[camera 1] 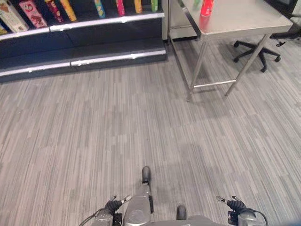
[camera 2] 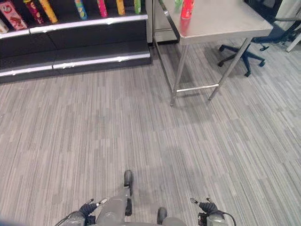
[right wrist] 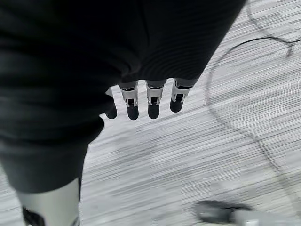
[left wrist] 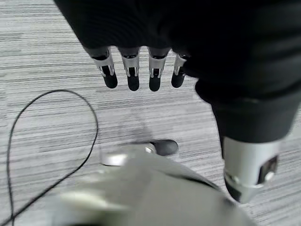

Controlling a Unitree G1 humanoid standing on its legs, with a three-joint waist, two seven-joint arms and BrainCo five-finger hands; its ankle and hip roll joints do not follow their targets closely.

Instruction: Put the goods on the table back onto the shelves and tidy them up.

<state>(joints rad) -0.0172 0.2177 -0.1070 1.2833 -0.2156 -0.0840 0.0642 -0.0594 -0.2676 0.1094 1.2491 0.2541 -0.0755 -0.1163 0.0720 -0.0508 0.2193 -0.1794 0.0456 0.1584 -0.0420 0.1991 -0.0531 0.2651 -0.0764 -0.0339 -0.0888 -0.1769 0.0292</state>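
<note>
A steel table (camera 1: 244, 21) at upper right carries a red tube (camera 1: 206, 7). The dark shelves (camera 1: 84, 42) at upper left hold tall tubes (camera 1: 69, 9) and boxes (camera 1: 32, 13). Left hand (left wrist: 134, 70) and right hand (right wrist: 150, 101) hang straight-fingered and empty over striped grey floor (camera 1: 94, 132).

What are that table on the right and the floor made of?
The table looks like brushed stainless steel: dull silver top with soft reflections, thin metal legs. The floor looks like low-pile carpet or vinyl with a grey striped pattern and matte, no shine; which of the two I cannot tell.
</note>
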